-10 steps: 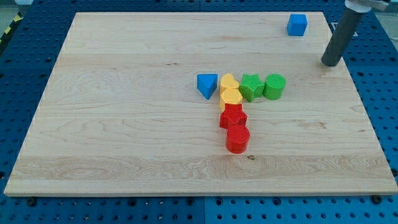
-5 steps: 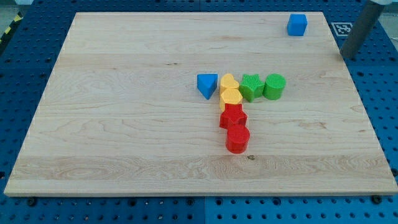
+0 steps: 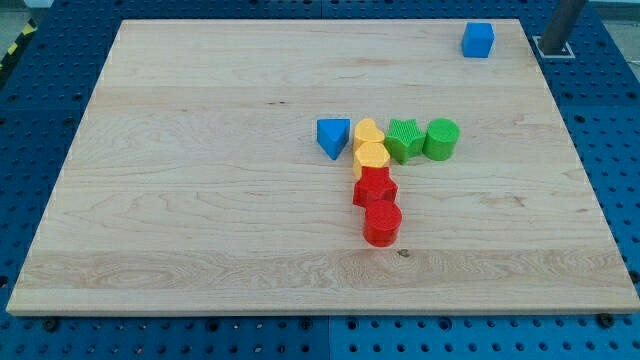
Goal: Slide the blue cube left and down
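The blue cube [image 3: 478, 40] sits near the board's top right corner. My tip [image 3: 557, 46] is at the view's top right, off the wooden board, to the right of the blue cube and apart from it. A cluster lies at the board's middle: a blue triangular block [image 3: 333, 137], two yellow blocks [image 3: 369, 132] [image 3: 371, 156], a green star-shaped block [image 3: 404, 139], a green cylinder [image 3: 441, 138], a red star-like block [image 3: 374, 187] and a red cylinder [image 3: 382, 223].
The wooden board [image 3: 200, 180] lies on a blue perforated table [image 3: 610, 130]. A small white marker [image 3: 553, 46] sits beside the board's top right corner, under my rod.
My rod has moved up and to the right, from beside the board's right edge to the top right corner of the view. No block has moved.
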Controlling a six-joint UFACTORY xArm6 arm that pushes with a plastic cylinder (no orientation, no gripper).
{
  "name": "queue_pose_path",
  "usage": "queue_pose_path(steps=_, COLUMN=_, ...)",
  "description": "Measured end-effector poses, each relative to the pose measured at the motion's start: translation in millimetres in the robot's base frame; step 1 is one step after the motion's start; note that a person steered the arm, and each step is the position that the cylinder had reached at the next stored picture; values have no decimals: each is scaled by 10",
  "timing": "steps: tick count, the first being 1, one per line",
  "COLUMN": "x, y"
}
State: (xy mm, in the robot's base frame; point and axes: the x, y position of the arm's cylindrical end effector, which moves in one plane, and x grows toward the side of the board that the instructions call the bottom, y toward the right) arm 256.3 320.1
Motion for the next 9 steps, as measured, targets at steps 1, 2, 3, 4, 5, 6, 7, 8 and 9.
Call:
queue_pose_path(steps=1, x=-1, y=-160)
queue_pose_path(steps=2, x=-1, y=-237)
queue_pose_path(steps=3, x=-1, y=-255)
queue_pose_path(steps=4, x=-1, y=-373)
queue_pose_path(steps=5, x=-156, y=-775)
queue_pose_path(steps=6, x=-269, y=-872)
queue_pose_path(steps=7, x=-257, y=-1071)
queue_pose_path(steps=8, x=-256, y=-1193)
queue_pose_path(steps=9, x=-176, y=-1366)
